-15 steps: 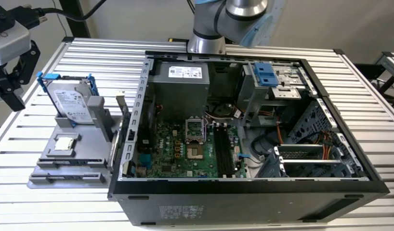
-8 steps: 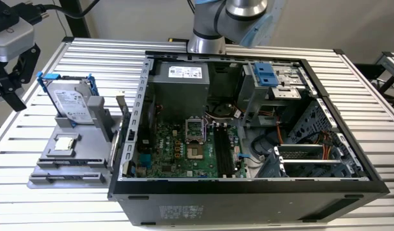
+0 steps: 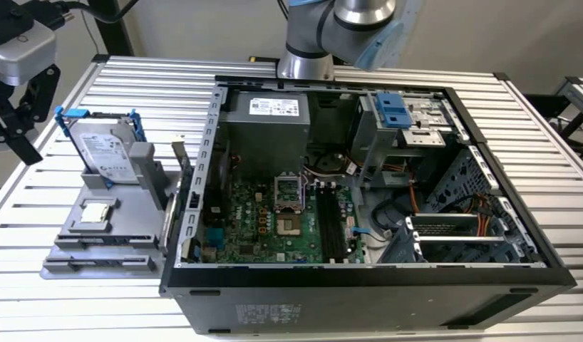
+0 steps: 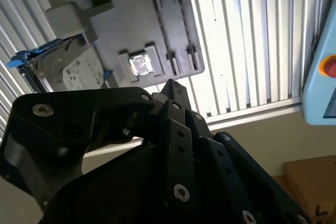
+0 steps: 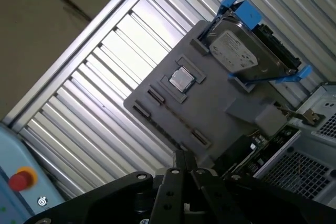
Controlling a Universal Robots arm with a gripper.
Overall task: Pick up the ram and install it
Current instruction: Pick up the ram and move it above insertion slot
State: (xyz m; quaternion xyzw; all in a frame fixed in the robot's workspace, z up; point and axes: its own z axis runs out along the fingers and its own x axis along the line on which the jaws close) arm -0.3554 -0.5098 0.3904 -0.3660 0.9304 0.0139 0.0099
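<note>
Though near claw (image 5: 182,157), ram (image 5: 262,145) apart

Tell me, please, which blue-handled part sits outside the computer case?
The hard drive on the grey holder, at the exterior view's left; the other blue-handled part is mounted inside the case.

slatted metal table (image 3: 537,135), open computer case (image 3: 368,299), grey fixture tray (image 3: 130,239)

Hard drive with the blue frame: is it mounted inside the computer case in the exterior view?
No, the hard drive stands on the gray holder outside the computer case, to the exterior view's left.
</note>
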